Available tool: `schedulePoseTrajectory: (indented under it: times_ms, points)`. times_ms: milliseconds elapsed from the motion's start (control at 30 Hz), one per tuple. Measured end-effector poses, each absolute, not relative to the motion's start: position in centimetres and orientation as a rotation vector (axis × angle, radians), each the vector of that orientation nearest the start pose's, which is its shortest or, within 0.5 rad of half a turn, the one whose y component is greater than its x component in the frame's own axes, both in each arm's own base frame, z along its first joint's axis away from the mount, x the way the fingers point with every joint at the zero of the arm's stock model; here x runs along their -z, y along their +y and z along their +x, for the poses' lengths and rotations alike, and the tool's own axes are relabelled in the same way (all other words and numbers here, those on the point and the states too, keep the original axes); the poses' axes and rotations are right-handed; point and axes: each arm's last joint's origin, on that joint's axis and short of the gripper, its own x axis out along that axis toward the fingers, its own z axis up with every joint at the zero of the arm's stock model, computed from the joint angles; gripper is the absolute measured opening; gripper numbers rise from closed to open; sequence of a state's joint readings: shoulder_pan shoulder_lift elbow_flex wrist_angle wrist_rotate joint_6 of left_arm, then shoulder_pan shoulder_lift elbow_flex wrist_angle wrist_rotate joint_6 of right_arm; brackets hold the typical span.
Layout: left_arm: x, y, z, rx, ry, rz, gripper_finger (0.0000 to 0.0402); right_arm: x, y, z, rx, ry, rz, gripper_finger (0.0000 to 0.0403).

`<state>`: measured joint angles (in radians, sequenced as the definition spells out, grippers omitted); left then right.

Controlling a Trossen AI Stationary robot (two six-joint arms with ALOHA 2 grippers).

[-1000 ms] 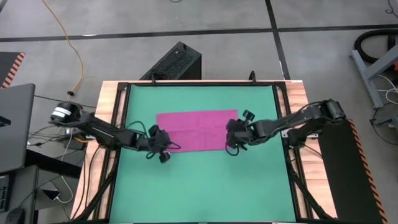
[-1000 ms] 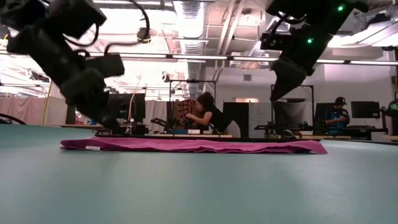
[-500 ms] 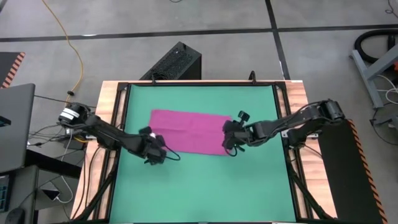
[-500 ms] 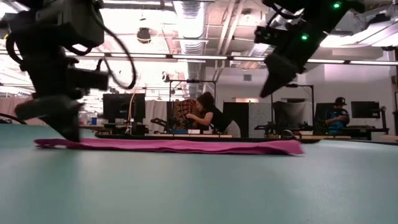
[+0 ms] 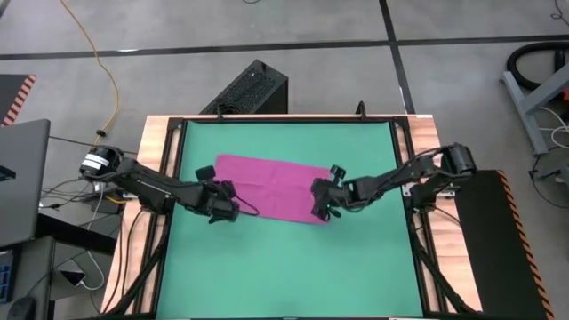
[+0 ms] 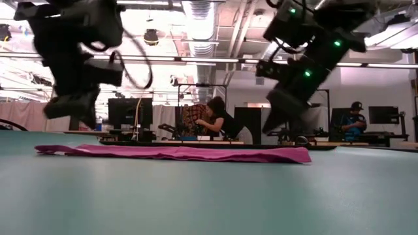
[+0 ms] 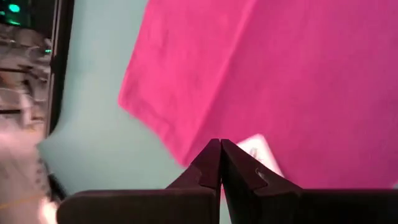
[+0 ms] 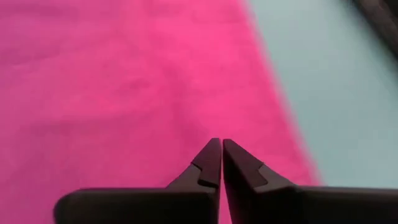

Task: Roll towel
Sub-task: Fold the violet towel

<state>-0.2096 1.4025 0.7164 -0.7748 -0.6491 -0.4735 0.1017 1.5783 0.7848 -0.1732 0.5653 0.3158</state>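
Occluded and truncated areas:

- Towel: cut off by the frame edges in both wrist views. Its white tag is partly hidden behind the left pincer fingers.
- High view: the right pincer covers the towel's right end; contact between fingertips and cloth cannot be determined.
- Low view: both arms are cut off at the upper edge; persons in the room beyond the tabletop are too small to detail.
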Motion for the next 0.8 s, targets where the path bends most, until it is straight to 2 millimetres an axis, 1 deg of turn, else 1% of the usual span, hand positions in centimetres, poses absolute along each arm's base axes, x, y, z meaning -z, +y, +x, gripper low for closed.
schedulePoseTrajectory:
  times_ms: [100, 200, 267, 333, 433, 500, 633, 700, 800]
  points:
    - [-17.0, -3.1, 22.6, -0.578, 1.039, 0.150, 0.0000, -14.8, 2.5, 28.9, 0.548, 0.846, -0.027, 0.0014]
    - [-16.7, -3.4, 23.6, -0.496, 0.953, 0.092, 0.0000, -13.8, 3.4, 28.8, 0.543, 0.869, -0.013, 0.0009]
    - [-16.1, -3.4, 24.1, -0.463, 0.935, 0.078, 0.0000, -13.0, 4.0, 28.8, 0.535, 0.888, -0.017, 0.0012]
    - [-15.4, -3.3, 24.0, -0.463, 0.969, 0.082, 0.0000, -12.2, 4.6, 28.8, 0.519, 0.911, -0.028, 0.0016]
    - [-14.7, -3.0, 24.0, -0.480, 1.008, 0.087, 0.0000, -11.8, 5.6, 28.8, 0.514, 0.903, 0.003, 0.0018]
    - [-14.6, -2.8, 23.9, -0.475, 1.036, 0.084, 0.0000, -11.7, 6.5, 28.7, 0.512, 0.888, 0.024, 0.0018]
    - [-14.4, -1.9, 23.7, -0.482, 1.090, 0.096, 0.0000, -12.2, 8.9, 28.7, 0.437, 0.864, 0.066, 0.0018]
    - [-14.4, -1.3, 23.5, -0.492, 1.114, 0.108, 0.0000, -12.6, 10.2, 28.8, 0.373, 0.858, 0.071, 0.0018]
    - [-14.3, -0.4, 23.5, -0.500, 1.135, 0.129, 0.0000, -13.5, 12.3, 29.2, 0.226, 0.835, 0.025, 0.0018]
